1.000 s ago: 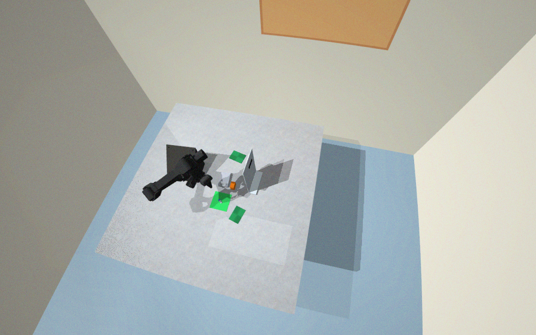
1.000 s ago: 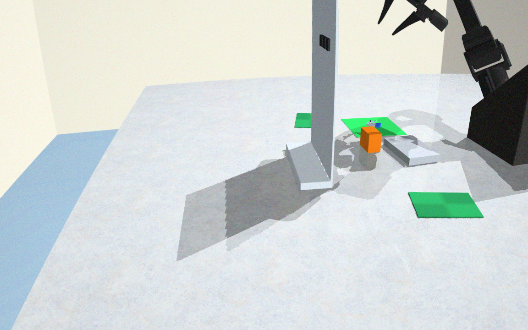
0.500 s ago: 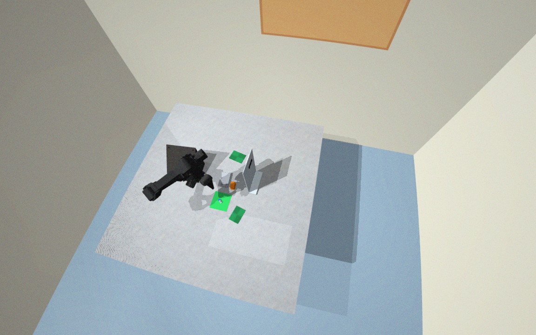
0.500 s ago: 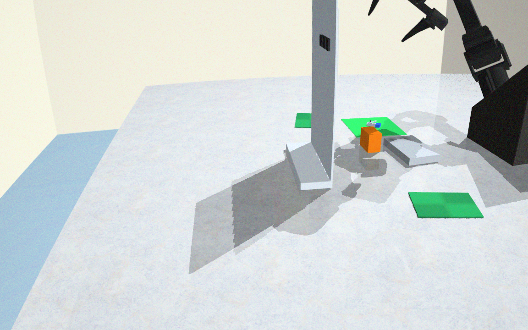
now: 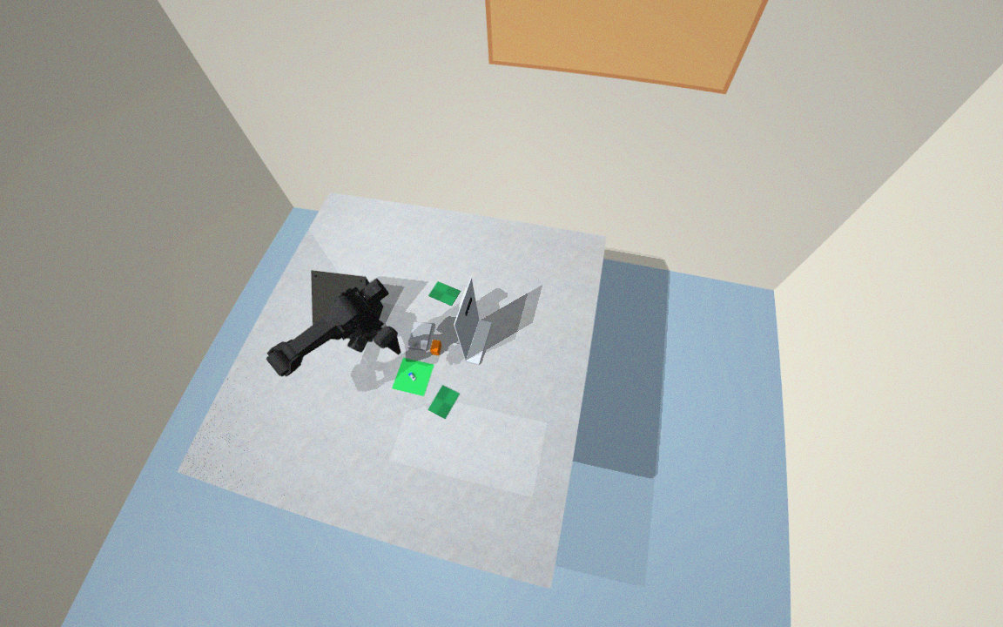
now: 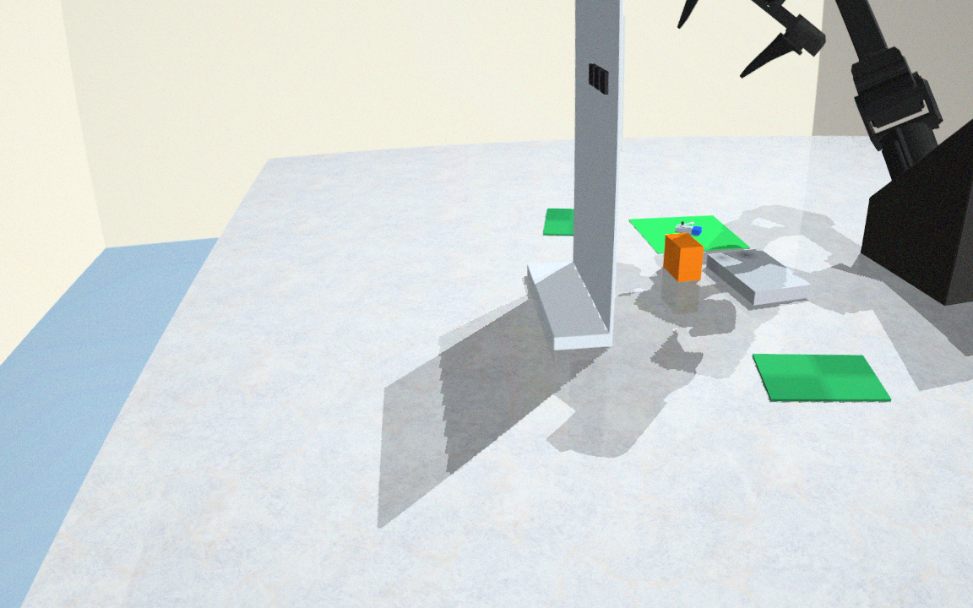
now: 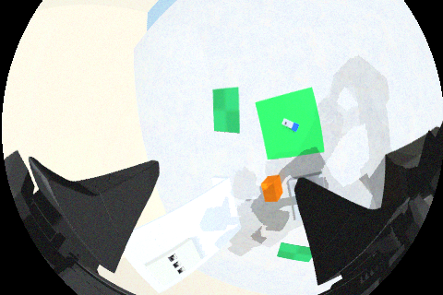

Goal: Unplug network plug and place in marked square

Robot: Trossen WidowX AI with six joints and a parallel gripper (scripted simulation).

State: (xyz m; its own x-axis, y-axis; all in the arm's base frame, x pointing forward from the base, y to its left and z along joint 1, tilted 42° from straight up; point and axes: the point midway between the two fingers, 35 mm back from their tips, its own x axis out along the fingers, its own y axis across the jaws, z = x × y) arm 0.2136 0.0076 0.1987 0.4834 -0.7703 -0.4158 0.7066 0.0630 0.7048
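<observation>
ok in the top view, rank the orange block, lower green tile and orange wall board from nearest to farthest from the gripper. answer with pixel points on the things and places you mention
1. orange block [image 5: 434,347] [image 6: 682,258] [image 7: 272,189], just right
2. lower green tile [image 5: 443,401] [image 6: 558,221] [image 7: 226,110], below right
3. orange wall board [image 5: 622,38], far up the wall
</observation>
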